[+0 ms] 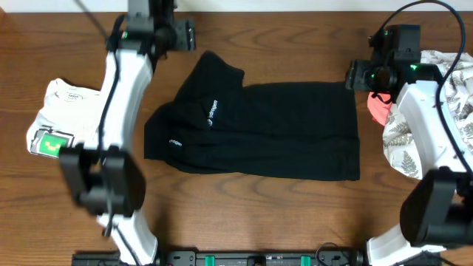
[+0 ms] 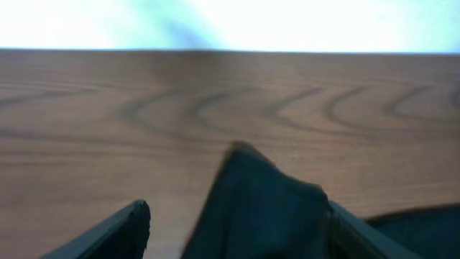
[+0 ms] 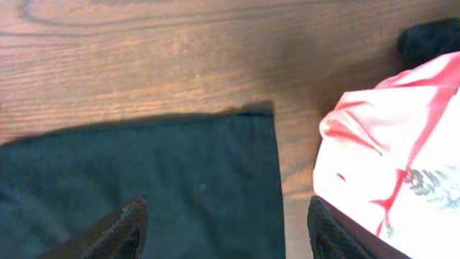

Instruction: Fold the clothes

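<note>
Closest to the lens on the left wrist were the fingers (image 2: 118, 234) of my left gripper (image 2: 238, 208), spread wide with a little peak of the black garment (image 2: 266, 216) poking up between them. Looked like the cloth touched neither finger, and nothing was pinching it. Same deal for my right gripper (image 3: 228, 208): jaws wide, hanging over the garment's back right corner and holding nothing, with the pile (image 3: 388, 158) of pink and leaf-print stuff just beside it.

Progress-wise, from overhead the black thing lay flat in the middle of the table (image 1: 281, 29), long and wide. It looked like it had one fold in it already, and the left end was a bit rumpled. So I'd have called it partway, since it was no compact square yet. A white shirt (image 1: 63, 111) sat folded off to the left, probably done, and the pile on the right was probably waiting its turn.
</note>
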Controlling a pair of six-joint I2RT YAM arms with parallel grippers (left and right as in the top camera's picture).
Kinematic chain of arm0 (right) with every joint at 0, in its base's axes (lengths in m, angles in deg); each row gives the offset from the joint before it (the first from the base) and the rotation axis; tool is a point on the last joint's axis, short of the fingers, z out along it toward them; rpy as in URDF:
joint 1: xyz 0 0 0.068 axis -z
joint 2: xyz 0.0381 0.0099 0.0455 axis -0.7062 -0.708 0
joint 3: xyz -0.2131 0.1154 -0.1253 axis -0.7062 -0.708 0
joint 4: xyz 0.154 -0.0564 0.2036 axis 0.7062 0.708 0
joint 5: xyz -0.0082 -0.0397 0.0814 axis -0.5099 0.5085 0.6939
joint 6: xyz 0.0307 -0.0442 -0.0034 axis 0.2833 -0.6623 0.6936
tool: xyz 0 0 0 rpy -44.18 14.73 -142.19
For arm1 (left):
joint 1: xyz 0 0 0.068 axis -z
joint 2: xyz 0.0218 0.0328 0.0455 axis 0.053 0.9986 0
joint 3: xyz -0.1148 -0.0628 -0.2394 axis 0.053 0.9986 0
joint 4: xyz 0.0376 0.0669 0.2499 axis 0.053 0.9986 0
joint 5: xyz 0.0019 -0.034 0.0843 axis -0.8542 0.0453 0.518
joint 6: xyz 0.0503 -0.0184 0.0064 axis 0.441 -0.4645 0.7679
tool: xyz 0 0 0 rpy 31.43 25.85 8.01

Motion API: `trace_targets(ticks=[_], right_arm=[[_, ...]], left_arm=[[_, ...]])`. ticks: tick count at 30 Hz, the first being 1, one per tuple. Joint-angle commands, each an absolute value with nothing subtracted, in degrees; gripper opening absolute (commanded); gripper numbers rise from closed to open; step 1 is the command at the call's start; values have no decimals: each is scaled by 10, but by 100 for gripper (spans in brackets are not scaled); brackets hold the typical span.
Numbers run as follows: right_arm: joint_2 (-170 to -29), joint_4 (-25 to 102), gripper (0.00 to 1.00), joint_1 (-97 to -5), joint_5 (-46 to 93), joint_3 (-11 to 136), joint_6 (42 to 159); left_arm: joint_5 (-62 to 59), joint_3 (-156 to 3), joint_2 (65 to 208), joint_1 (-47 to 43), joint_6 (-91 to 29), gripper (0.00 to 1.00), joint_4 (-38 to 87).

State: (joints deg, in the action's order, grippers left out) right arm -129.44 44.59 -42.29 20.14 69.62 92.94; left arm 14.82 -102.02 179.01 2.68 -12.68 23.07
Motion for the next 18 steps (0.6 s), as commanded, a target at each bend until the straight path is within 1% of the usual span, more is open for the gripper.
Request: trace_targets(ticks=[1,4,6,9,18], right_arm=[[-1334,436,69,-419,219,725,915],[-1376,438,74,-419,231,752,913],[-1405,443,83,-419,251,771,906],[-1423,441,84,-419,253,780,906],[-1432,448,84,-420,260,782,904]], left_arm=[[99,-1112,1878,24,-115,77,268],[87,-1155,1942,24,-115,77,294],[81,-1156,1971,24,-114,78,298],[59,-1156,2002,24,-104,78,305],[60,-1156,2070,24,-78,78,316]])
